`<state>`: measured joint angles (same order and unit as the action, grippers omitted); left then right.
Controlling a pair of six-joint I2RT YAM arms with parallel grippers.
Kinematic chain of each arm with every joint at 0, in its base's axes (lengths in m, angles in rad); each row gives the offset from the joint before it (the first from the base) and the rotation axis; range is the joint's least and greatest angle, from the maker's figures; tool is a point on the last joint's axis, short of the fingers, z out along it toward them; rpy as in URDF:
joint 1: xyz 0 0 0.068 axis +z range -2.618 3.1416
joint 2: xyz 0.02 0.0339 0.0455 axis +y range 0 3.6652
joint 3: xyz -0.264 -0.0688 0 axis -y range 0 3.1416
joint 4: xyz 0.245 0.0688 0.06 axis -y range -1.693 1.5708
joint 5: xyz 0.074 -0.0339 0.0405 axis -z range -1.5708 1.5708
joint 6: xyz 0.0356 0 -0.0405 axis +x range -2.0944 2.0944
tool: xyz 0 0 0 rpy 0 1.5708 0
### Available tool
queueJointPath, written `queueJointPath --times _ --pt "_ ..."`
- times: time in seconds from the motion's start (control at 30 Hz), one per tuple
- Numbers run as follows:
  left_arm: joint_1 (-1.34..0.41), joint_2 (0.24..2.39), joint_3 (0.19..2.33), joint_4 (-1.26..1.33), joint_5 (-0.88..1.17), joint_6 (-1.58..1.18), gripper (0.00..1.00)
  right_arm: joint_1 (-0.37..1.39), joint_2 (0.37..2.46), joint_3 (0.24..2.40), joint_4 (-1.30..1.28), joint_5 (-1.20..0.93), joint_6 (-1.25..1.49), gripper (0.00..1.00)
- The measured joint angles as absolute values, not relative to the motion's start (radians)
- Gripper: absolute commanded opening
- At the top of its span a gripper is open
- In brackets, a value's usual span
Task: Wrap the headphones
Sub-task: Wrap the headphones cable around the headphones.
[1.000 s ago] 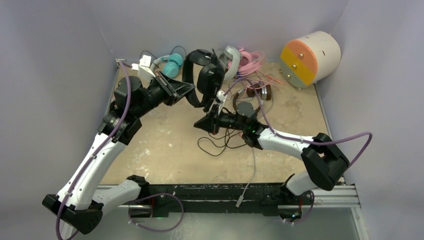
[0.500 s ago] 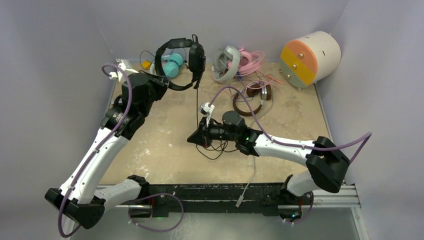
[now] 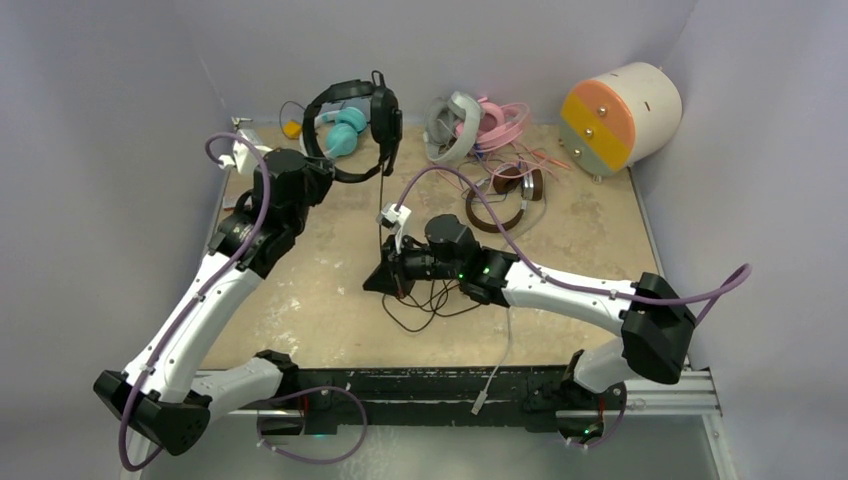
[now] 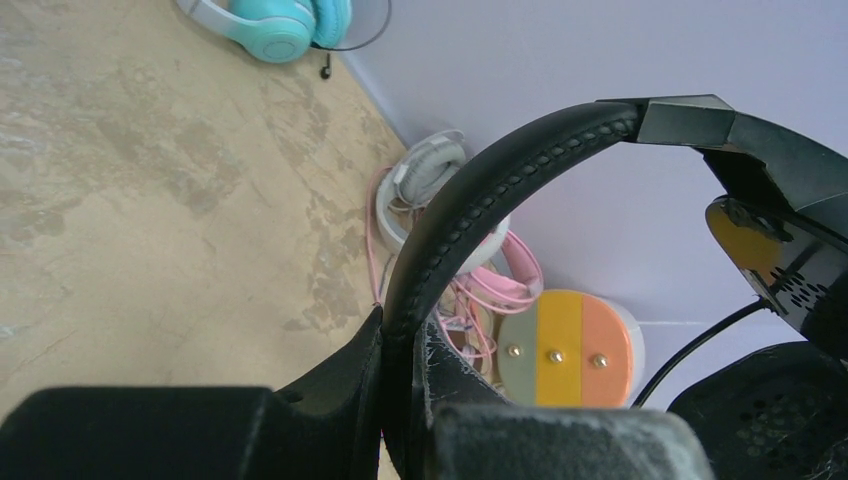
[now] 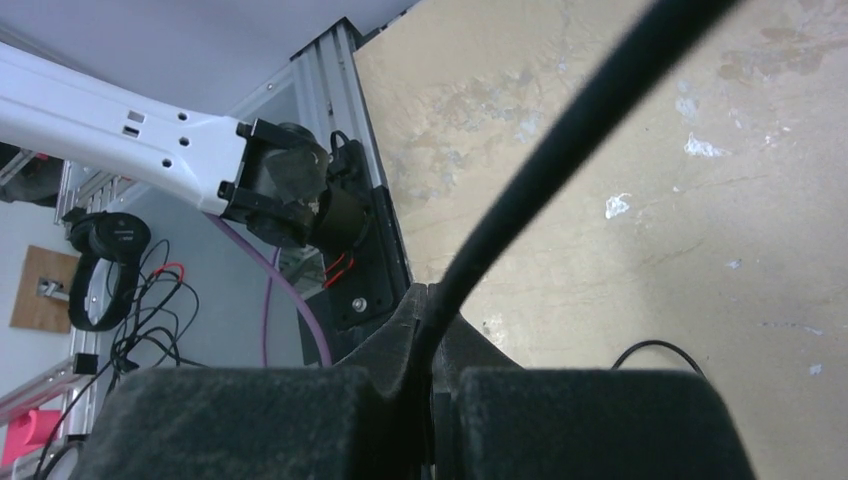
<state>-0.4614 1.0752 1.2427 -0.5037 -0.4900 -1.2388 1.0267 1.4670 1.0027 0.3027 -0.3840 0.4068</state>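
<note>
The right gripper (image 3: pixel 385 278) has slid leftward, clamped on the thin cable (image 5: pixel 560 150), while the left gripper (image 3: pixel 338 172), pinched on the headband (image 4: pixel 470 200), holds the black headphones (image 3: pixel 386 115) aloft over the far-left of the table (image 3: pixel 300 290); mid-wrap, the next move likely calls for looping that taut cable around the band.

Brightly, evenly lit from overhead, with soft, faint shadows on the mottled beige tabletop (image 3: pixel 320 300). Crisp throughout the top view. Up close in the wrist views, heavily blurred at the black foam finger pads (image 4: pixel 130 435) and the black rubbery cable (image 5: pixel 560 150); sharper on the stitched black padded headband (image 4: pixel 450 230) and beyond.
</note>
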Motion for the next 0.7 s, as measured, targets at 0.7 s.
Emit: queueJointPath --times 0.7 --pt "-0.537 1.261 1.026 -0.617 -0.822 -1.121 0.0 1.027 1.457 1.481 -0.405 -0.176 0.212 0.0"
